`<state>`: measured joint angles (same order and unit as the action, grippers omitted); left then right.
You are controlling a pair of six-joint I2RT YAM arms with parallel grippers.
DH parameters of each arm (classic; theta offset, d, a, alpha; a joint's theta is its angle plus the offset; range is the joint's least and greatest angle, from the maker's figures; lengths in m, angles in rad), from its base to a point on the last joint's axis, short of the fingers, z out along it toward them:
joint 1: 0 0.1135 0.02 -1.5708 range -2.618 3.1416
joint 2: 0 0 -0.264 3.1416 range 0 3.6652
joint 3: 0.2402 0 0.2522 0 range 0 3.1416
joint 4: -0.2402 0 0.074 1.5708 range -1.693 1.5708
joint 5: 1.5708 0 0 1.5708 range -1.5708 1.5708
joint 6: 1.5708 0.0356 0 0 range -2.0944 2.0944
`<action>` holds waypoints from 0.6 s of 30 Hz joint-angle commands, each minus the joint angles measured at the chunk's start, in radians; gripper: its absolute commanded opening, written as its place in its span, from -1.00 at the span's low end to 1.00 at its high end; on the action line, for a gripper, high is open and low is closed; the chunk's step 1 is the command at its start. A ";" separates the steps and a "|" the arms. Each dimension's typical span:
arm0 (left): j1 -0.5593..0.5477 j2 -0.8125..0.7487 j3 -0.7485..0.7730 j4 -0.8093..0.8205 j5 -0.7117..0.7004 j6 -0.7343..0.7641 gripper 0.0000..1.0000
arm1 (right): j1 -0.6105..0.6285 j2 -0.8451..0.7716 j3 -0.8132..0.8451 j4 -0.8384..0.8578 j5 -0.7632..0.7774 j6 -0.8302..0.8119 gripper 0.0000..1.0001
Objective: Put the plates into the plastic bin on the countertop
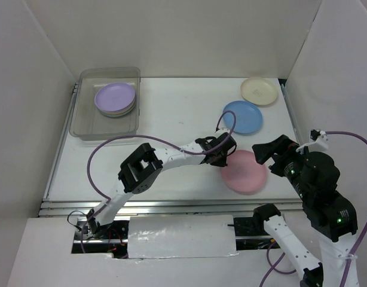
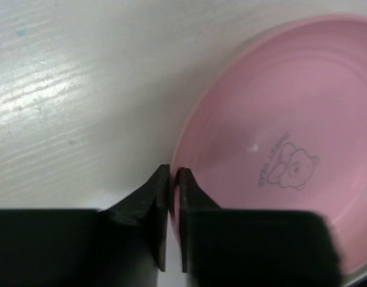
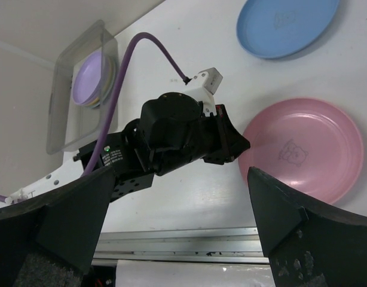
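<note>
The left tool [image 2: 173,177] sits low at the left rim of the pink plate [image 1: 245,172], lower right of centre in the overhead view. Its jaws are drawn almost together, with the thin rim in the narrow slit between them, so it looks pinched by the very edge. The right tool [image 1: 272,150] hangs just beside the plate's upper right, jaws spread wide and holding nothing. The plastic bin [image 1: 76,119] stands at the upper left of the tabletop [image 1: 171,113], well apart, with a lilac plate [image 1: 115,97] on top of a stack inside. A blue plate [image 1: 243,116] and a cream plate [image 1: 259,90] lie at the upper right.

The risk, as I judge it, is the shallow bite. With so little rim caught, the plate may tip or slip out when lifted. If it sags while crossing to the bin, its far edge may drag on the tabletop or catch the bin wall. Swinging it upward could also brush the blue plate or the right tool
</note>
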<state>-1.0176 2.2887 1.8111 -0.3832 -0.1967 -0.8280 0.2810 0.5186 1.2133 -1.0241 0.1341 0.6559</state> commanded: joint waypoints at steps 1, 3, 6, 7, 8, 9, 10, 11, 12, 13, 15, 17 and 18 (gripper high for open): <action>-0.012 0.015 0.005 -0.063 -0.056 -0.003 -0.75 | -0.006 0.006 0.046 -0.002 -0.013 -0.019 1.00; -0.009 -0.009 -0.018 -0.077 -0.079 -0.010 -1.00 | -0.006 0.006 0.048 -0.002 -0.018 -0.018 1.00; 0.014 -0.093 -0.107 -0.080 -0.131 -0.036 -1.00 | -0.006 0.008 0.063 -0.007 -0.014 -0.016 1.00; 0.023 -0.122 -0.154 -0.089 -0.145 -0.045 -1.00 | -0.008 0.006 0.065 -0.007 -0.010 -0.018 1.00; 0.033 -0.153 -0.177 -0.101 -0.161 -0.051 -1.00 | -0.006 0.006 0.072 -0.010 -0.002 -0.019 1.00; 0.046 -0.231 -0.203 -0.120 -0.206 -0.051 -1.00 | -0.006 0.009 0.078 -0.013 0.007 -0.019 1.00; 0.056 -0.276 -0.226 -0.131 -0.233 -0.048 -1.00 | -0.006 0.017 0.084 -0.017 0.016 -0.024 1.00; 0.065 -0.316 -0.270 -0.138 -0.256 -0.048 -1.00 | -0.006 0.032 0.101 -0.021 0.018 -0.025 1.00; 0.097 -0.406 -0.295 -0.135 -0.270 -0.024 -1.00 | -0.006 0.040 0.106 -0.022 0.018 -0.025 1.00; 0.123 -0.443 -0.315 -0.125 -0.262 -0.013 -1.00 | -0.006 0.044 0.112 -0.013 0.009 -0.025 1.00; 0.236 -0.538 -0.352 -0.122 -0.218 0.022 -1.00 | -0.006 0.054 0.114 0.001 -0.007 -0.021 1.00; 0.325 -0.586 -0.349 -0.132 -0.139 0.042 -1.00 | -0.008 0.054 0.101 0.024 -0.024 -0.012 1.00; 0.406 -0.625 -0.346 -0.134 -0.121 0.071 -1.00 | -0.008 0.054 0.094 0.032 -0.028 -0.006 1.00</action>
<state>-0.7628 1.7725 1.4490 -0.5247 -0.3359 -0.8139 0.2806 0.5529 1.2976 -1.0348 0.1230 0.6529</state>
